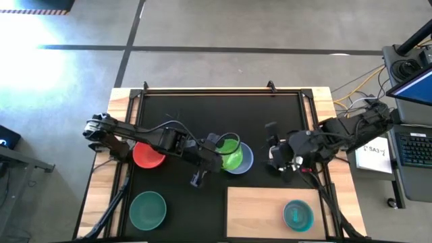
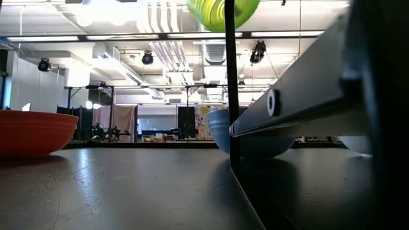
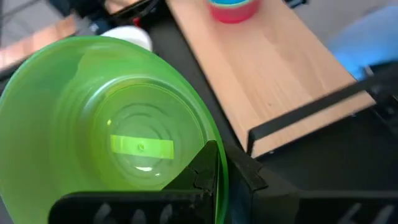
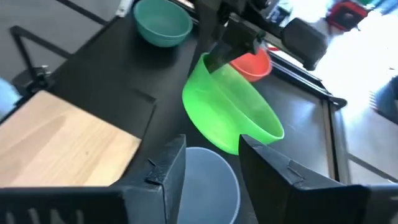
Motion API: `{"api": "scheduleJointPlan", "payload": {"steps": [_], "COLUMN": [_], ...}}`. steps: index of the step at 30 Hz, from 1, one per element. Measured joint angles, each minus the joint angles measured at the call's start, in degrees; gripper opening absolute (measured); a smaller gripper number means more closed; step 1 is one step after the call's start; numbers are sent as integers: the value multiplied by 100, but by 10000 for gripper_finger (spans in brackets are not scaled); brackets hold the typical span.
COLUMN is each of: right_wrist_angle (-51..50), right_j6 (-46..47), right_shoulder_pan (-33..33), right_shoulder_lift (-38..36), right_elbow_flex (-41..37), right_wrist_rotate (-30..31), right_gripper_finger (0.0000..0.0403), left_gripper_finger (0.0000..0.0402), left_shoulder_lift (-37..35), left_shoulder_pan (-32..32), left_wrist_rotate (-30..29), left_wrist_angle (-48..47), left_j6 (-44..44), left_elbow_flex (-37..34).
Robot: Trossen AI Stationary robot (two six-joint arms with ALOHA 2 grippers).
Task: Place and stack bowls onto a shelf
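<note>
My left gripper is shut on a light green bowl and holds it in the air over a periwinkle bowl that sits on the black mat. In the low view the green bowl hangs well above the periwinkle bowl. My right gripper is open and raised to the right of both bowls, with nothing between its fingers. The shelf, a light wooden board, lies at the near right and carries a blue bowl nested in a magenta one. My left gripper pinches the green bowl's rim, one finger inside the bowl and the other outside. The fingers come slanting down from the table's left. The bowl is lifted clear and tilted, its opening turned toward the left arm.
A red bowl sits on the mat at the left and a teal-green bowl at the near left. A white bowl lies near my right gripper. A black frame rail runs along the mat's far edge.
</note>
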Motion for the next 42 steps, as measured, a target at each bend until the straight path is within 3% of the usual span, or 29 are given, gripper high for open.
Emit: {"api": "scheduleJointPlan", "payload": {"steps": [5,10,15,19,26,42], "right_wrist_angle": [-2,15,24,226,661,771], "right_j6": [-446,-1190,-1611,-1691,-1423,-1318], "right_shoulder_pan": [-140,-142,-144,-187,-283,-404], "right_shoulder_lift": [93,341,507,520,620,1252], "right_elbow_flex": [-9,-11,-13,-13,-11,-13], "right_wrist_rotate": [-651,-732,-731,-734,-823,-1820], "right_gripper_finger": [152,151,148,148,146,146], "left_gripper_finger": [0,0,0,0,0,0], "left_shoulder_lift": [11,13,13,58,116,141], "left_shoulder_pan": [29,184,265,305,347,403], "left_wrist_rotate": [199,1547,1889,2626,2652,2526], "left_wrist_angle": [24,132,56,-52,37,103], "left_j6": [832,1282,1374,1551,1960,2444], "left_elbow_flex": [0,0,0,2,1,-2]}}
